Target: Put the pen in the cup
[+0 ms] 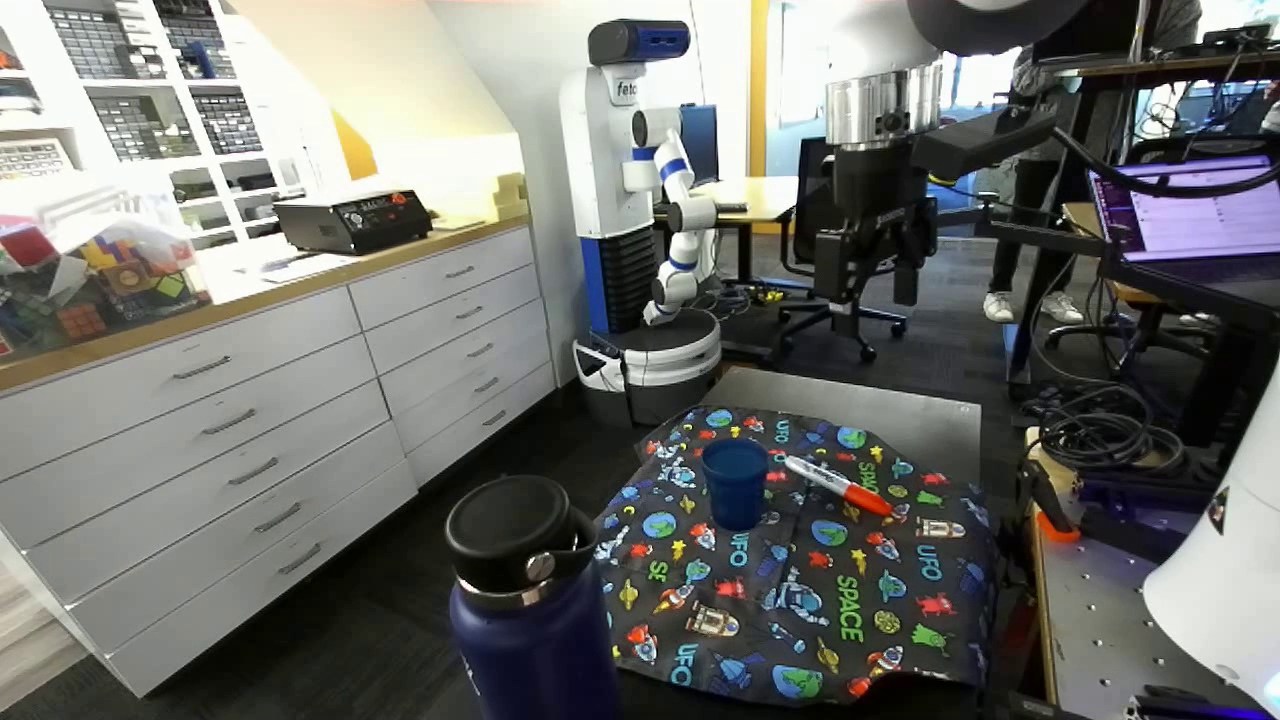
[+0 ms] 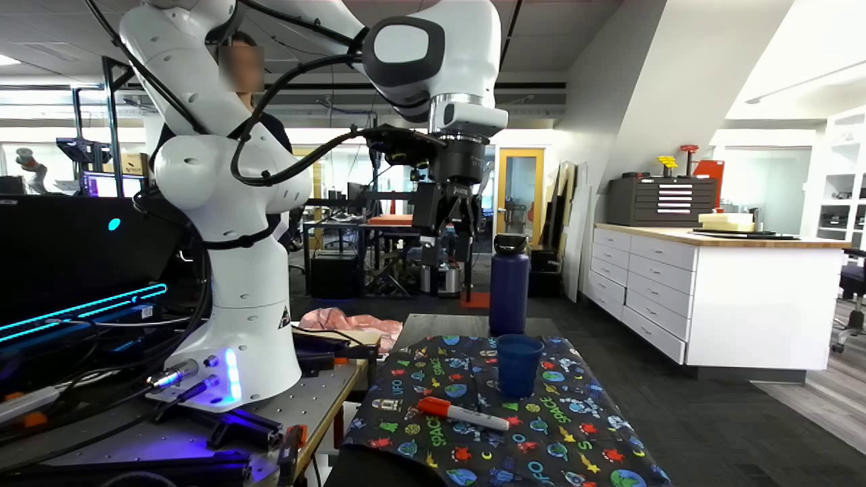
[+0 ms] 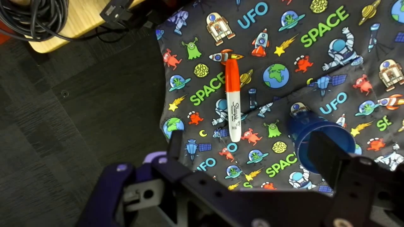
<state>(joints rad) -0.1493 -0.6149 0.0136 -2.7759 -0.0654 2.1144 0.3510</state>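
Space-printed cloth (image 1: 765,605) covers most of the tabletop (image 1: 930,425), and on it the pen (image 3: 233,101) lies flat, its red-orange end toward twelve o'clock in the wrist view, with the cup (image 2: 519,368), upright in both exterior views, apart from it at about four o'clock. Hanging above with jaws wide apart and nothing gripped, the tool (image 3: 246,140) seems to be at the approach, before the grasp. Next it should probably shift toward twelve o'clock, descend astride the pen without knocking the cup, and close, after which the pen would need tipping upright to enter.
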